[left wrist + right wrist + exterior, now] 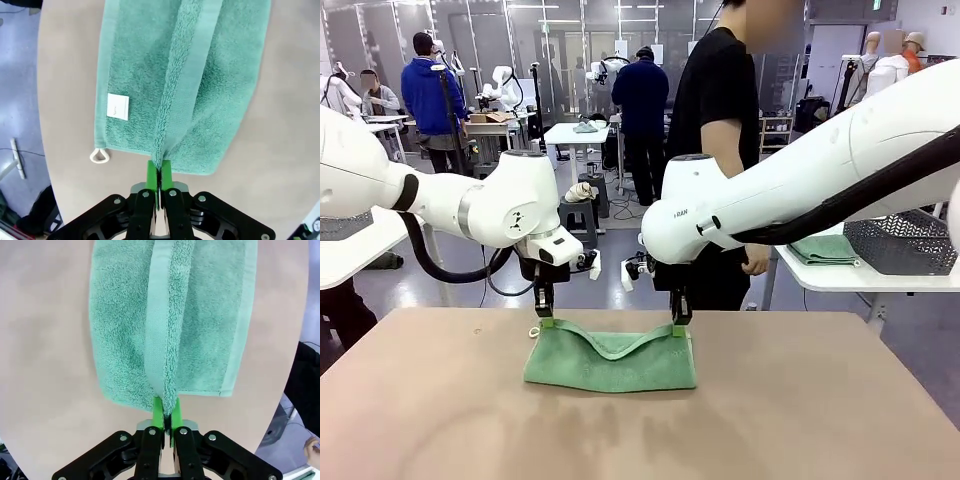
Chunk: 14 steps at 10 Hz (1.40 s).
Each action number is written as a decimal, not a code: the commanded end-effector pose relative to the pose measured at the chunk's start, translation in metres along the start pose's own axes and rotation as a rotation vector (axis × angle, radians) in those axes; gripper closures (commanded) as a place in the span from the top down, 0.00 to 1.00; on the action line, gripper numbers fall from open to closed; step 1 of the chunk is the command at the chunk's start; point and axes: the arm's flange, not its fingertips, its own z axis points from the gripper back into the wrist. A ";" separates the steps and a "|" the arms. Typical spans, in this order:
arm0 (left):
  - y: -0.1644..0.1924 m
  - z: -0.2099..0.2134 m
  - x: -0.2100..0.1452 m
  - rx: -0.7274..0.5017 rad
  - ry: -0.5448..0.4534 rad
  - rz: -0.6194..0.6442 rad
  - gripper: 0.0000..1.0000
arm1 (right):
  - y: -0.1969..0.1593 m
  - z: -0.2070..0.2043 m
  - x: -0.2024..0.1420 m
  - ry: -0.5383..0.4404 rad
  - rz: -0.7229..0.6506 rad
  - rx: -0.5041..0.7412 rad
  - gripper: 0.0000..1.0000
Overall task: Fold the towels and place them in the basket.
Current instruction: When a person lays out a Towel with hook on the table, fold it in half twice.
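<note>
**A:** What lies nearest us?

**B:** Bare tan table [430, 420] along its near edge. Past that, about the middle of the table, lies the green towel [610, 362], its long side parallel to the near edge.

**A:** And the grippers?

**B:** Each pinches one end of the towel's near hem. The left gripper [160, 171] has its green pads pressed tight on the end near the white loop tag [100, 155]. The right gripper [166, 412] is clamped the same way on the opposite end. Both ends are raised off the table, and the hem between them sags in a shallow curve.

**A:** So the step in hand is the fold?

**B:** I judge so: bringing the near hem over to the far one. To do it well, both arms should travel together at one height and pace, so the hem lands square and flush. Drawing the ends slightly apart would take out the sag, but too much pull could slip the terry from the pads. A low carry should stop the bottom layer dragging.

**A:** What's beyond?

**B:** A person [720, 120] stands just past the far edge. Farther right, on a white side table [840, 276], sits the dark mesh basket [905, 243], with a folded greenish cloth [825, 249] just beside it. The basket is well apart from this towel.
</note>
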 end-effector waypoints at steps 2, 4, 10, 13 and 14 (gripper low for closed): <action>0.017 -0.008 0.003 0.002 0.021 0.040 0.04 | -0.023 -0.009 0.004 0.027 -0.034 0.014 0.07; 0.023 -0.018 0.002 -0.001 0.027 0.062 0.04 | -0.029 -0.019 0.001 0.030 -0.057 0.028 0.07; 0.036 -0.037 -0.009 -0.027 0.039 0.122 0.04 | -0.040 -0.039 -0.019 0.033 -0.129 0.053 0.07; 0.040 -0.043 -0.018 -0.039 0.043 0.148 0.04 | -0.042 -0.043 -0.025 0.021 -0.139 0.056 0.07; 0.041 -0.044 -0.018 -0.040 0.042 0.150 0.04 | -0.044 -0.045 -0.025 0.016 -0.139 0.051 0.07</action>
